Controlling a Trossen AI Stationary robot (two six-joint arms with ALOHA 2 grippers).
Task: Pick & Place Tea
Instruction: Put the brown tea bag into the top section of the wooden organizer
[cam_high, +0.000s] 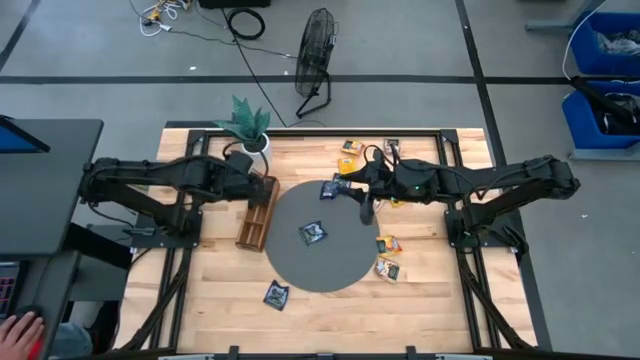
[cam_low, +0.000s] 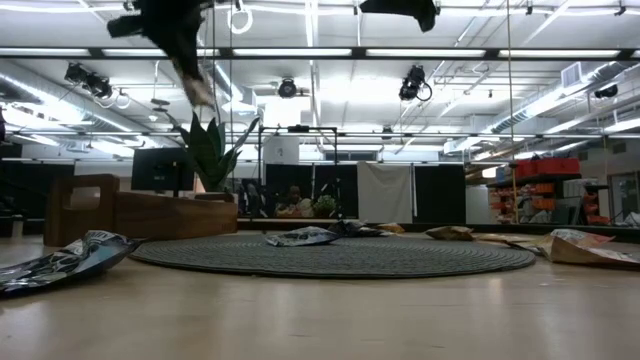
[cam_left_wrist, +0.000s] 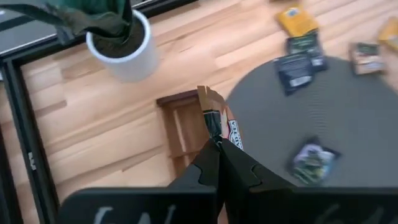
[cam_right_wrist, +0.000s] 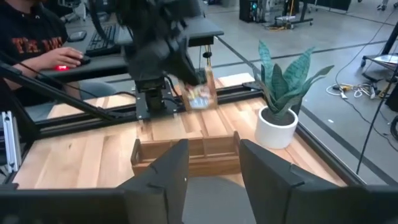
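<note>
The left gripper (cam_left_wrist: 219, 146) has its fingers clamped on a tan tea sachet (cam_left_wrist: 213, 113) above the wooden tray (cam_high: 257, 213). It looks light, thin and crinkly, best pinched by an edge. The right gripper (cam_right_wrist: 211, 165), fingers apart, hovers over the round mat (cam_high: 320, 262). Only the high view shows the sachets scattered on the tabletop (cam_high: 420, 310).

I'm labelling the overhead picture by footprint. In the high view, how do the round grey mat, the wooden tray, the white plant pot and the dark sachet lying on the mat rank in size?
Largest to smallest, as they look from above:
1. round grey mat
2. wooden tray
3. white plant pot and dark sachet: these look about alike, and leaves hide part of the pot, so I won't rank them.
</note>
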